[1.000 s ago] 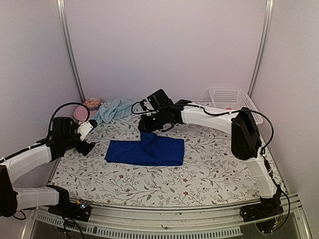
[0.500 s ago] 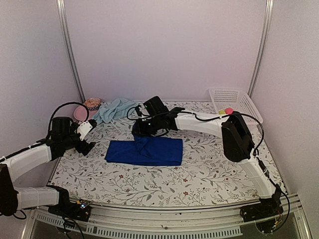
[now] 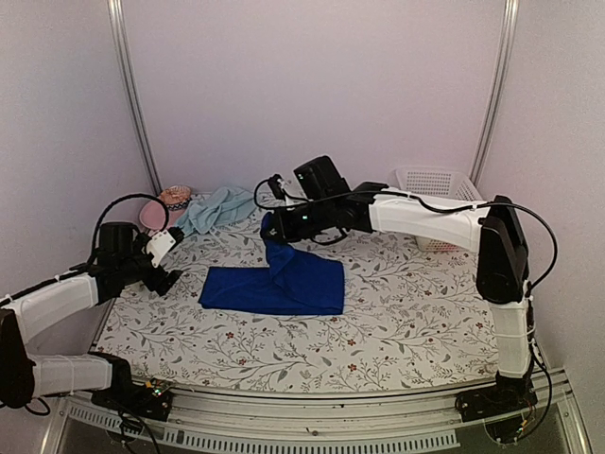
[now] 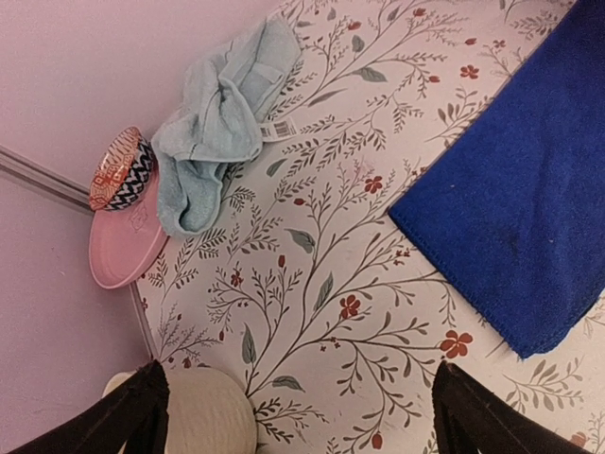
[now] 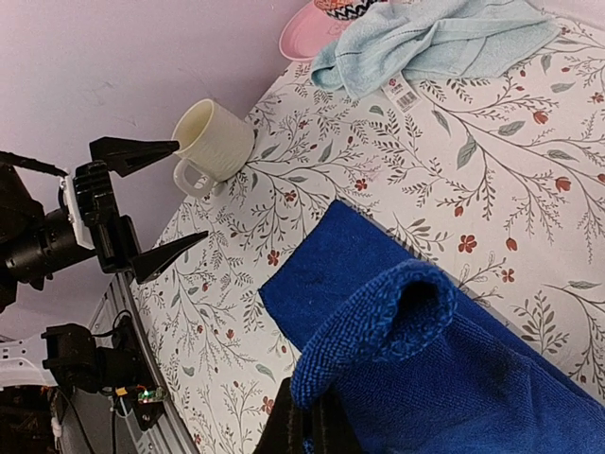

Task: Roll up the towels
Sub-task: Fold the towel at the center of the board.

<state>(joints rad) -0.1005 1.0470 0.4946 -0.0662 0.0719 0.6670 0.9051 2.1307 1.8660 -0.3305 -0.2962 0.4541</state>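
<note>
**Right gripper lifting a fold of the blue towel**

At the near left, the left gripper (image 3: 164,261) is hovering low over the table (image 3: 397,331) with its fingers spread wide and nothing between them, just as it was a second ago. A cream mug (image 5: 210,142) is standing right beside it. The top view is hiding the mug behind that arm, and the left wrist view is cutting it off at the bottom edge.

At mid-table the blue towel (image 3: 284,287) is lying mostly flat. Its upper middle is now rising in a peak, where half a second ago the fold lay low on the cloth. The right gripper (image 3: 272,230) is pinching that fold, jaws closed tight on it. It is sitting higher than before, and the arm's elbow has swung out to the right. In the right wrist view the fingers (image 5: 307,427) are barely showing at the bottom edge, and the rolled lip of towel is covering their tips.

Farther back on the left, the aqua towel (image 3: 216,208) is lying crumpled and untouched, its edge draping onto the pink plate (image 3: 161,210). At the far right, the white basket (image 3: 437,182) is partly hidden behind the right forearm, and its contents are too obscured to make out.
</note>
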